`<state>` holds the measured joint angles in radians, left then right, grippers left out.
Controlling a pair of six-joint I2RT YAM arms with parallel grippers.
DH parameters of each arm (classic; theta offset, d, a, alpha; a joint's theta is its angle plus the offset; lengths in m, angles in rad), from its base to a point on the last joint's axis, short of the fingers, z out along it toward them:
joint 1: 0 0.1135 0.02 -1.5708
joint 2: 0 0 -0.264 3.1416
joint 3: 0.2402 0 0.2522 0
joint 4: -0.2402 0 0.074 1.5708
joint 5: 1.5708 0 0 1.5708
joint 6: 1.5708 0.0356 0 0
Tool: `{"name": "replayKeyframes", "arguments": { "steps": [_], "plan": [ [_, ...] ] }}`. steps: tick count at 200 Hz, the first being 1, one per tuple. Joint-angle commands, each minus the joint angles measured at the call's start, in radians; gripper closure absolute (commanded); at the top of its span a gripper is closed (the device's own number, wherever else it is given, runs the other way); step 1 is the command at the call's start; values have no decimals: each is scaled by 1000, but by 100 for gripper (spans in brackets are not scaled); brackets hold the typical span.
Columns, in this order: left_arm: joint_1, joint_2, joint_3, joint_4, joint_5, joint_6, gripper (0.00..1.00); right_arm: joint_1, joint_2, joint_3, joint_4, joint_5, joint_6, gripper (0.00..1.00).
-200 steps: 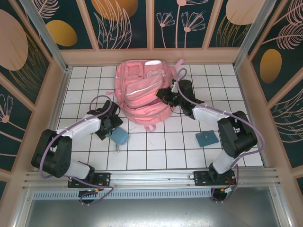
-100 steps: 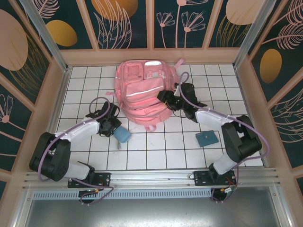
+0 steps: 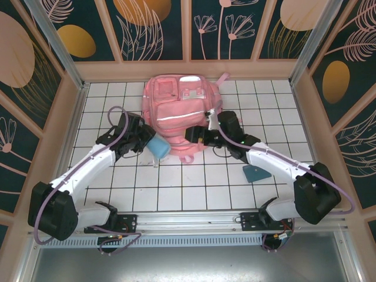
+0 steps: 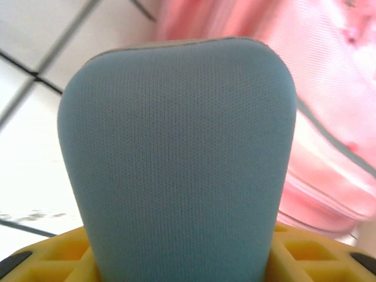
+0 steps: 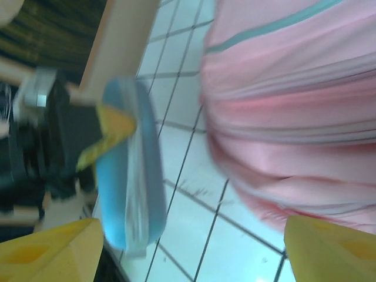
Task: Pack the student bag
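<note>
The student bag (image 3: 175, 111) is a large pink backpack lying flat at the back middle of the tiled table. My left gripper (image 3: 147, 144) is shut on a small blue case (image 3: 159, 147) and holds it just left of the bag's near edge. In the left wrist view the blue case (image 4: 176, 158) stands between my yellow fingers (image 4: 53, 261), with the pink bag (image 4: 329, 117) behind it on the right. My right gripper (image 3: 197, 136) hovers open at the bag's near edge. Its view shows the bag (image 5: 294, 100), the case (image 5: 126, 170) and bare tiles between its fingertips (image 5: 53, 247).
A flat teal pad (image 3: 257, 173) lies on the tiles at the right, under my right forearm. Wooden walls (image 3: 73, 111) close in the table on three sides. The tiles (image 3: 194, 188) in front of the bag are bare.
My left gripper closed on the blue case and carried it up toward the bag. My right gripper let go of the bag's right side, opened, and swung to the bag's near edge.
</note>
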<state>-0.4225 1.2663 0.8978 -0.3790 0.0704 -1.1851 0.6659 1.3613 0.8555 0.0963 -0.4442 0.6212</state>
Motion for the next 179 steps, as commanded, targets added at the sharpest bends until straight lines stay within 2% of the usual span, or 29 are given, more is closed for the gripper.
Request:
{"name": "replayKeyframes", "arguments": {
  "steps": [1, 43, 61, 72, 87, 98, 115, 130, 149, 167, 179],
  "plan": [
    [-25, 32, 64, 73, 103, 31, 47, 52, 35, 56, -31, -60, -93, 18],
    [-48, 88, 131, 102, 140, 48, 46, 108, 116, 125, 14, -134, -75, 17],
    [-51, 97, 135, 130, 166, 39, 44, 107, 147, 152, 8, -112, -65, 22],
    [-54, 102, 140, 138, 173, 39, 43, 107, 158, 162, 12, -105, -63, 31],
    [-55, 107, 155, 132, 172, 54, 39, 103, 157, 162, 28, -77, -50, 50],
    [-55, 114, 167, 124, 171, 76, 32, 96, 144, 148, 44, -49, -38, 63],
    [-55, 124, 192, 98, 141, 136, 21, 73, 101, 108, 58, 7, -18, 72],
    [-55, 143, 224, 55, 93, 229, 14, 31, 43, 60, 54, 48, -8, 73],
    [-55, 175, 255, 27, 54, 369, 12, -41, -38, 16, -12, 109, -16, 72],
    [-62, 223, 284, 31, 100, 499, 12, -112, -114, -14, -90, 133, -35, 71],
    [-83, 260, 320, 17, 101, 575, 13, -197, -157, -27, -140, 144, -46, 71]
  ]
}}
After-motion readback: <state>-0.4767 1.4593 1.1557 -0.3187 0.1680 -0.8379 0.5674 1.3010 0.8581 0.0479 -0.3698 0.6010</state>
